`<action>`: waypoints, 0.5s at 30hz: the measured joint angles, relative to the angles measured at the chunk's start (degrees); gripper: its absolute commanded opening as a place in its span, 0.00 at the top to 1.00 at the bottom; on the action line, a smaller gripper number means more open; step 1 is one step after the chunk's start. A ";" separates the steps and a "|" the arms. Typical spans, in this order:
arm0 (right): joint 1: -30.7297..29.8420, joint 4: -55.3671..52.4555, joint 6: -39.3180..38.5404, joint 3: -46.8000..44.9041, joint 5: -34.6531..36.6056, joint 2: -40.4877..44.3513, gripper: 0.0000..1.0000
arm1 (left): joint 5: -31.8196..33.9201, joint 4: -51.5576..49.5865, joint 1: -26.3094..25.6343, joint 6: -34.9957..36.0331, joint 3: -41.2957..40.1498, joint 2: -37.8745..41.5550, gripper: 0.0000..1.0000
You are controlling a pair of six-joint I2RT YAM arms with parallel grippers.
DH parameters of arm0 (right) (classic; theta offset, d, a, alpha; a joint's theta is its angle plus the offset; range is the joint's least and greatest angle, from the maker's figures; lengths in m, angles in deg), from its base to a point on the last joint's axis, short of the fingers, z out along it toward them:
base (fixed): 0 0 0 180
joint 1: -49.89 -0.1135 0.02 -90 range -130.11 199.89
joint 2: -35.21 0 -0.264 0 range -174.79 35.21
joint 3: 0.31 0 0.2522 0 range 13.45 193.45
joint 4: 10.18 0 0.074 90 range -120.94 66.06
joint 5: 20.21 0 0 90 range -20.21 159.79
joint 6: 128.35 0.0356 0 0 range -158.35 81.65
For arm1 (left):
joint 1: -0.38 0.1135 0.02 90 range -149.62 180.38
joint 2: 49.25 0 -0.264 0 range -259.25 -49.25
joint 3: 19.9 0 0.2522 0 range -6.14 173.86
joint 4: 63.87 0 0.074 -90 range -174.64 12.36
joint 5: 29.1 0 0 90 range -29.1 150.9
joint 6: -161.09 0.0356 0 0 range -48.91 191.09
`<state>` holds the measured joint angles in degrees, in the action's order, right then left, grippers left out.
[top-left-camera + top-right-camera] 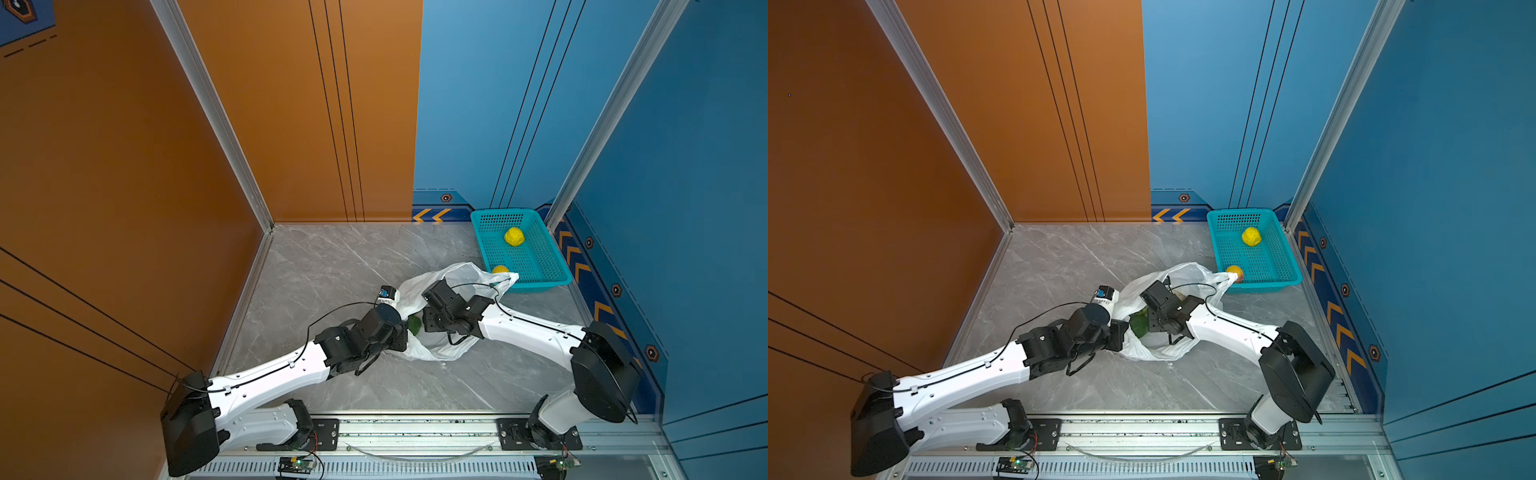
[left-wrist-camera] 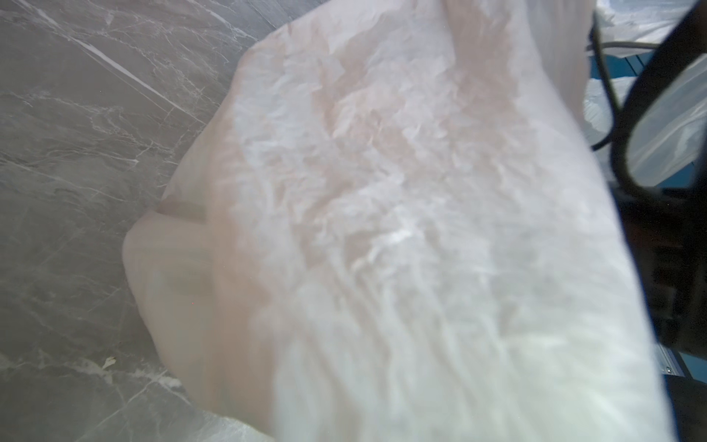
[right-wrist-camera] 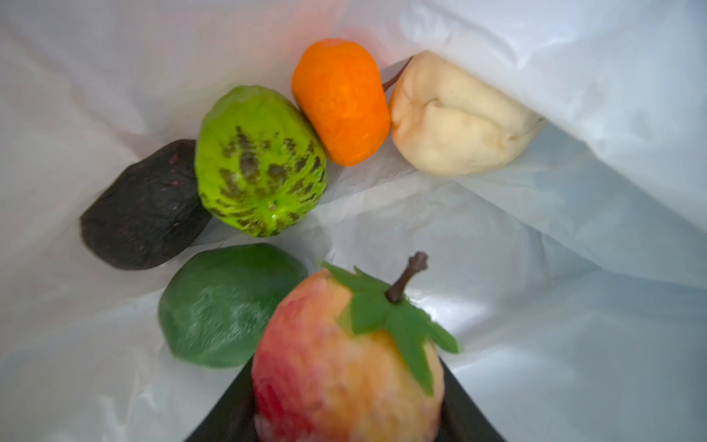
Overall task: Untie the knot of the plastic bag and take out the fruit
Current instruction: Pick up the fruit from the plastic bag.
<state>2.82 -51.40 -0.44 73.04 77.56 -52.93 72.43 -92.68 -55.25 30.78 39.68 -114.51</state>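
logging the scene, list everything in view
table: one, grey marble, underneath
plastic bag: one, white, mid-table, open
basket: one, teal, table's far right corner
yellow fruit: one, yellow, in basket
yellow-orange fruit: one, yellow-orange, in basket
black fruit: one, black, in bag
bright green fruit: one, bright green, in bag
orange fruit: one, orange, in bag
cream fruit: one, cream, in bag
dark green fruit: one, dark green, in bag
red-yellow fruit: one, red-yellow, in bag, gripped
left gripper: one, black, shut on plastic bag's edge
right gripper: one, black, shut on red-yellow fruit
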 measured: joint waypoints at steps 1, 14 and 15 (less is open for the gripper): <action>-0.42 -0.81 0.17 0.02 -0.22 1.03 0.58 | 0.02 -0.44 0.00 0.00 0.00 0.37 1.00; -3.21 -14.62 1.81 7.43 -4.70 13.09 0.58 | 1.36 -6.01 0.00 0.00 0.00 2.73 1.00; -3.06 -15.52 1.79 8.46 -5.09 13.49 0.58 | 1.49 -6.21 0.00 0.00 0.00 2.75 1.00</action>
<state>-0.24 -66.92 1.35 81.50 72.46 -39.45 73.91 -98.89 -55.25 30.78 39.68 -111.75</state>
